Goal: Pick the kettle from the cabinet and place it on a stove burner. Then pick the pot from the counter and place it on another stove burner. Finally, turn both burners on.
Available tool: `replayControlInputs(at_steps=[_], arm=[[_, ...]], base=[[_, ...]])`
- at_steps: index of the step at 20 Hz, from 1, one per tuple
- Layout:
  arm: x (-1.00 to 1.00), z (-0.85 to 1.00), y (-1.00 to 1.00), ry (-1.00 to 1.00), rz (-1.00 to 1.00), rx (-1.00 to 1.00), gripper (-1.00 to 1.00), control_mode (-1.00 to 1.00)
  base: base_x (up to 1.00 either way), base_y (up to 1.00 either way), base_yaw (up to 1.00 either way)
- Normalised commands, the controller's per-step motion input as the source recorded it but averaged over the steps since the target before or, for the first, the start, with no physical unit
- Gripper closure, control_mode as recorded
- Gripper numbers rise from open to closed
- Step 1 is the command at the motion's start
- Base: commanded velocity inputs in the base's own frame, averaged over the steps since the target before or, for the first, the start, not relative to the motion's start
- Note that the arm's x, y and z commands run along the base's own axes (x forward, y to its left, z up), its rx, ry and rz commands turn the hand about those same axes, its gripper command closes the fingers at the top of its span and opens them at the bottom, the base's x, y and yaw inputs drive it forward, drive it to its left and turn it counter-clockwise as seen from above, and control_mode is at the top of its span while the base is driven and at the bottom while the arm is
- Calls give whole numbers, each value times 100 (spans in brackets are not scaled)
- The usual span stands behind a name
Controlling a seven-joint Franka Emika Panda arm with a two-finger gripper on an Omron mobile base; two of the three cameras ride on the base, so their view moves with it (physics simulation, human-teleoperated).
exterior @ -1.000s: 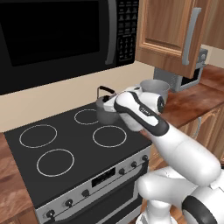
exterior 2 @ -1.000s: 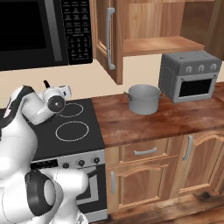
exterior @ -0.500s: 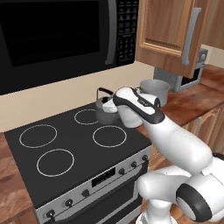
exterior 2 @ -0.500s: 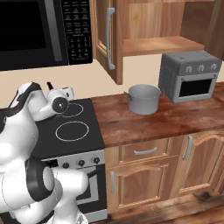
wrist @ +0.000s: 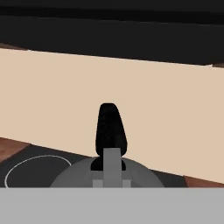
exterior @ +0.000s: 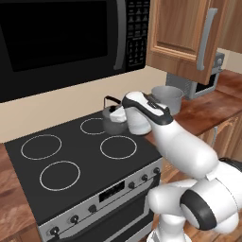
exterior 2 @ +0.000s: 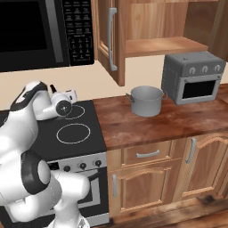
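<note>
Your claw (wrist: 112, 168) pinches the kettle (exterior: 115, 122) by its black handle above the cooktop's (exterior: 71, 156) rear right burner (exterior: 94, 125).

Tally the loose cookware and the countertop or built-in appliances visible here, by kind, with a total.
Kettle: 1
Pot: 1
Microwave: 1
Toaster oven: 1
Cooktop: 1
Total: 5

beige wall (exterior: 56, 108), black microwave (exterior: 61, 40), toaster oven (exterior 2: 192, 76)
</note>
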Motion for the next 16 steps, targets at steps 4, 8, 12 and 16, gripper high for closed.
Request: replayControlInputs(at_steps=[4, 8, 12, 16], arm=[[17, -9, 5, 0, 0, 0, 100, -100], [16, -7, 6, 0, 0, 0, 100, -100], [18, -2, 6, 0, 0, 0, 100, -100], [5, -3, 1, 1, 0, 0, 100, -100]], base=[[0, 0, 0], [0, 0, 0], [0, 0, 0], [0, 0, 0]])
